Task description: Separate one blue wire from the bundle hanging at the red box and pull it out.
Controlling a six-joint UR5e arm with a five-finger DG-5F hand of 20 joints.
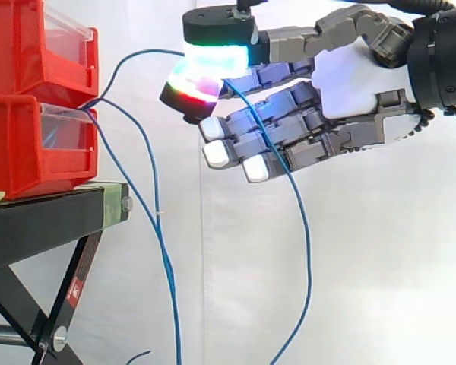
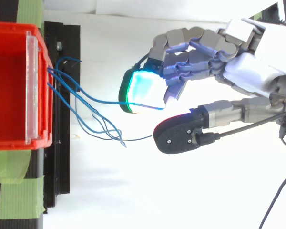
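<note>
Hand (image 1: 349, 76) seemingly has one blue wire (image 1: 306, 236) from the red box (image 1: 23, 144) bundle (image 2: 100, 125) between parted fingertips, not yet pinched for pulling.

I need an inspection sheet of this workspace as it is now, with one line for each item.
surface: black stand carrying stacked red bins; green tape on the stand.
job's things: one blue wire runs from the bins to the hand, then hangs down.
clutter: nothing seen.
hand: hand has that wire between parted thumb and finger, not yet pinched; the others are nearly straight.
cables: remaining blue wires hang loose beside the stand.
surroundings: white curtain.
</note>
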